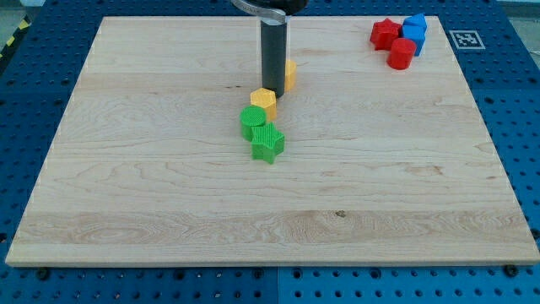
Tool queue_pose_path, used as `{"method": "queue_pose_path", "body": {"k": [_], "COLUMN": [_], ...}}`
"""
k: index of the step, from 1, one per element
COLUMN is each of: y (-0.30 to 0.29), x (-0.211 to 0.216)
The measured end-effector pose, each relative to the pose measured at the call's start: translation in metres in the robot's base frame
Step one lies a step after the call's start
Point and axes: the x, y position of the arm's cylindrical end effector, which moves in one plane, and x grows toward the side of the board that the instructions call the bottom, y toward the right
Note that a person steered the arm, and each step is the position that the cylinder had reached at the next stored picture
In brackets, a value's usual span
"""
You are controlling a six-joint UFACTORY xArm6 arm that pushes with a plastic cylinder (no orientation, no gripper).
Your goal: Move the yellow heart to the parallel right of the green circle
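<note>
Toward the table's top edge, near its middle, our tip (272, 85) — a bare rod, nothing to clench — stands touching the yellow heart (289, 75), likely light, rigid, slippery; we'd push its flat side toward the green circle (251, 121).

Straight dark cylindrical rod (273, 52), silver collar on top.

**Even, bright overhead light; sharp picture**

The pale wooden board (169, 186) is lit brightly and evenly, its grain crisp from edge to edge. Shadows are short and soft: the straight dark rod (273, 55) throws a faint smudge toward the frame's left near its base. A thin highlight runs down the rod's side. The blue perforated table (34, 76) shows no glare. No blur or edge distortion is apparent.
</note>
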Motion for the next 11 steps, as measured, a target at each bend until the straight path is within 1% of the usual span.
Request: {"method": "queue_pose_path", "body": {"k": [1,2,3,4,6,9,10,11], "y": [-0.024,-0.023,0.012,0.017,0.002,0.012,0.022,0.04], "x": [-0.016,-0.057,-0.071,-0.071,-0.069,-0.043,-0.042,-0.032]}}
